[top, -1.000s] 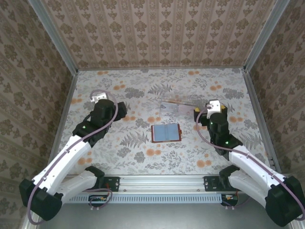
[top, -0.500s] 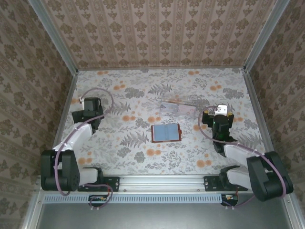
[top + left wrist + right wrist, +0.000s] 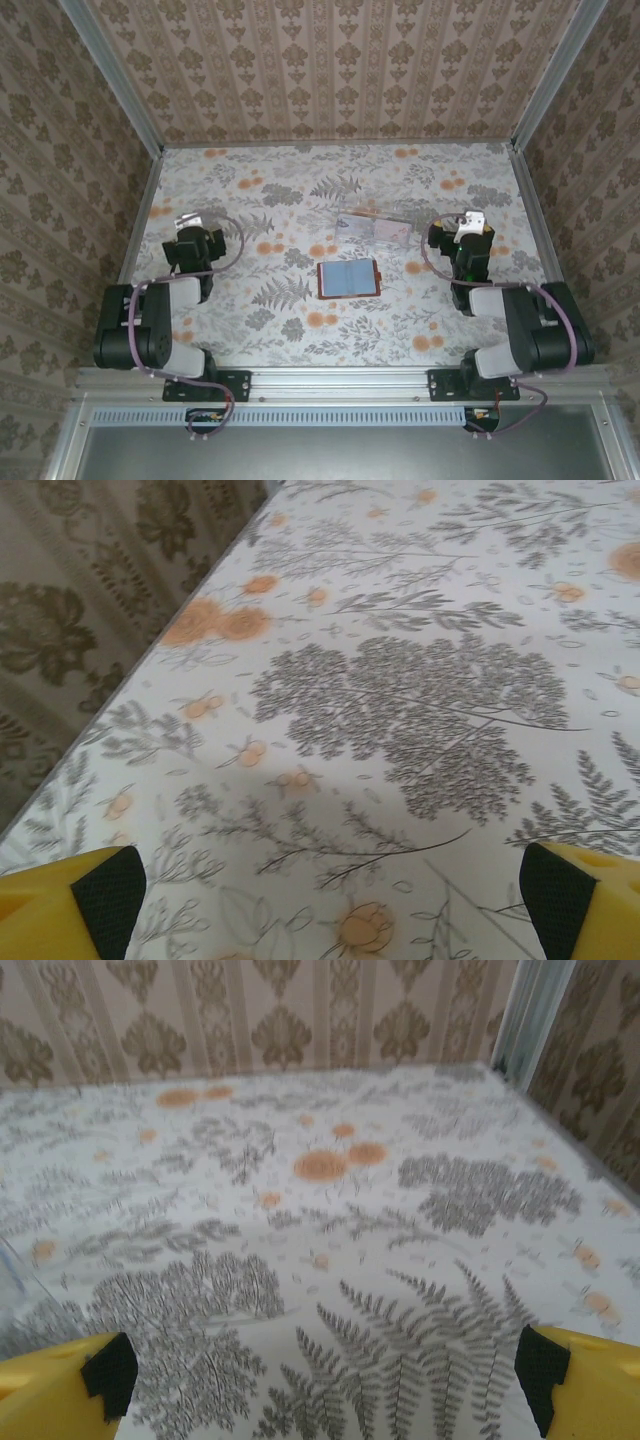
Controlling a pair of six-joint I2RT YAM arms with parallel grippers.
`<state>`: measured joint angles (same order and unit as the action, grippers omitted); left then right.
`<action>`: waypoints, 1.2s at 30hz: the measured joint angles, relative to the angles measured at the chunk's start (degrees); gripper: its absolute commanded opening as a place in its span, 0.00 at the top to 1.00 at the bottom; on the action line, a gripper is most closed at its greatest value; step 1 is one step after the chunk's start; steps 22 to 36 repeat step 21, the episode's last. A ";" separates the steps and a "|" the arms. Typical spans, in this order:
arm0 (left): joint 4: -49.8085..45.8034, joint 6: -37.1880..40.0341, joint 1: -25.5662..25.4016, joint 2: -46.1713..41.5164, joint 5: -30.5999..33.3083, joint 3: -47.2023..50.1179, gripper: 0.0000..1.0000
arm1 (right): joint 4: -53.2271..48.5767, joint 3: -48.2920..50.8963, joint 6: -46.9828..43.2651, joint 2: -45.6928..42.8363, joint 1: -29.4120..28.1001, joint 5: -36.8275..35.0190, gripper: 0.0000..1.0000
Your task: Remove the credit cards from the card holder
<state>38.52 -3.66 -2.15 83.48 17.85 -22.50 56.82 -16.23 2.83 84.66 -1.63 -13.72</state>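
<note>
Both left gripper [image 3: 325, 900] and right gripper [image 3: 325, 1375] gape empty; clear tray [image 3: 345, 214] holds credit cards [image 3: 388, 230].

This is a lab-style robot test cell: damask-papered panel walls [image 3: 330, 70] at 9, 12 and 3 o'clock, framed by aluminium posts [image 3: 110, 75], box in a floral-covered table [image 3: 300, 190], with an aluminium mounting rail [image 3: 340, 380] at 6 o'clock.

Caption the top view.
Open card holder lies mid-table, clear tray behind it, left gripper and right gripper open at either side.
</note>
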 measured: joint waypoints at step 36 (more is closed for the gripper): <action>11.23 4.17 -1.51 4.96 -4.15 0.79 0.00 | -4.83 -4.74 0.22 2.73 -0.28 2.14 0.00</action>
